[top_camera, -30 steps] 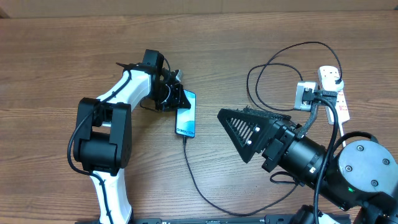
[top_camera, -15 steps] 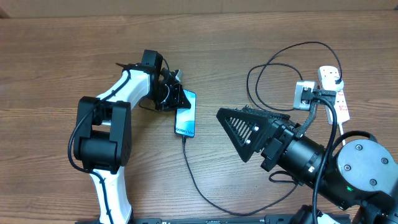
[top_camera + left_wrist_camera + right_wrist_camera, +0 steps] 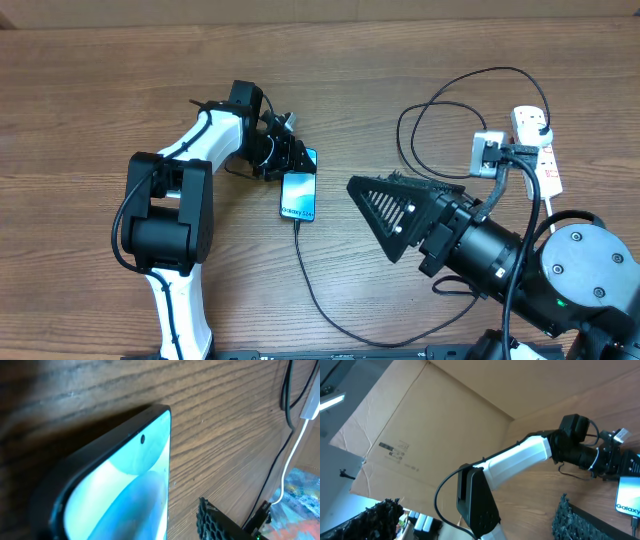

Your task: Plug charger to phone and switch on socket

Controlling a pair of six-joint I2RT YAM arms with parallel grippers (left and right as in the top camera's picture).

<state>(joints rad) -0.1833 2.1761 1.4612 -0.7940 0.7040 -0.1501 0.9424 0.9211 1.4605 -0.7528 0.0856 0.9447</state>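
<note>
The phone [image 3: 298, 195] lies on the wooden table with its screen lit. It fills the lower left of the left wrist view [image 3: 120, 495] and shows at the right edge of the right wrist view [image 3: 627, 497]. The charger cable [image 3: 310, 280] runs from the phone's near end in a long loop to a white plug [image 3: 515, 152] at the socket [image 3: 540, 150]. My left gripper [image 3: 287, 158] sits over the phone's far end, with its jaws partly hidden. My right gripper [image 3: 372, 220] is open and empty, to the right of the phone, and also shows in the right wrist view [image 3: 477, 502].
A thick white cord [image 3: 295, 445] and a black cable loop [image 3: 440, 105] lie near the socket at the right. A white adapter [image 3: 488, 152] sits beside the strip. A cardboard wall [image 3: 420, 425] stands behind the table. My left gripper's finger [image 3: 215, 520] shows in the left wrist view.
My left gripper has barely moved and is still over the phone's far end. The right arm, cable and socket have not moved.
</note>
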